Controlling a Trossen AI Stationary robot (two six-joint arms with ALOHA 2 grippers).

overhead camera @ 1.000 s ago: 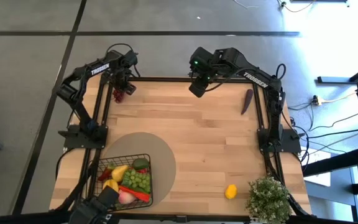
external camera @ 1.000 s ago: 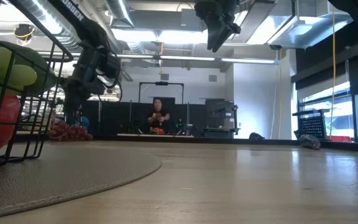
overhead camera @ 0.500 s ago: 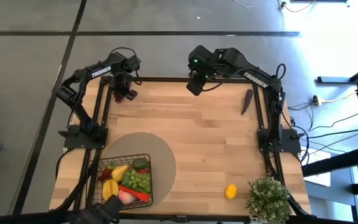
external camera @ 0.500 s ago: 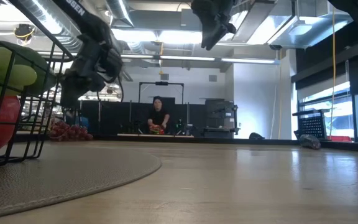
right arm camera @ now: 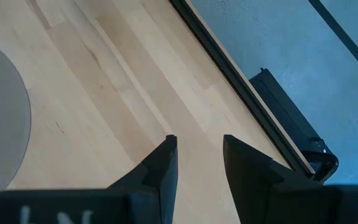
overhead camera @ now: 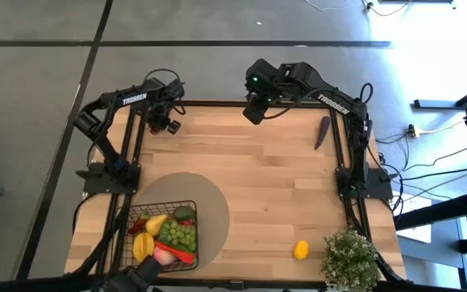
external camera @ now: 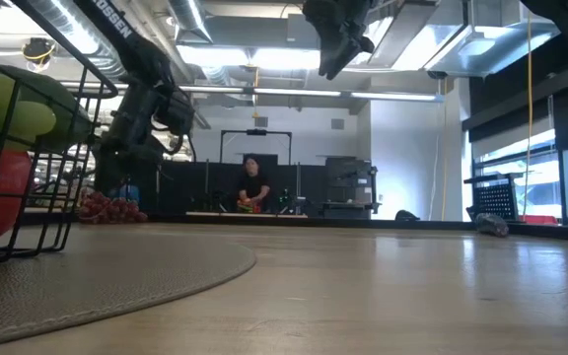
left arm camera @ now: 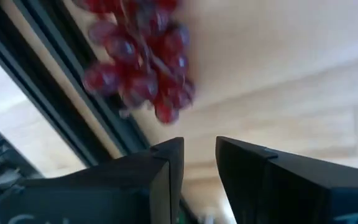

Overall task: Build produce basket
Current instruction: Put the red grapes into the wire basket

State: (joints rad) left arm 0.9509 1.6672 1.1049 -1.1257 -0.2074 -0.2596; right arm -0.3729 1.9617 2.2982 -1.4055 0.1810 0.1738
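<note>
Basket (overhead camera: 165, 235) (lower left): held several produce pieces.
Left out: grapes (left arm camera: 140, 62), eggplant (overhead camera: 322, 132), lemon (overhead camera: 301, 249).
Left gripper (left arm camera: 196, 163): parted, empty, near grapes.
Right gripper (right arm camera: 197, 163): parted, empty.

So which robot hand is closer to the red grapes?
The left gripper. It hovers right over the red grapes at the table's far left corner. The right gripper hangs further along that far edge.

Left claw (overhead camera: 166, 123) over red grapes (overhead camera: 170, 126) at the table (overhead camera: 266, 178) edge, filled basket (overhead camera: 167, 234) well apart.
</note>
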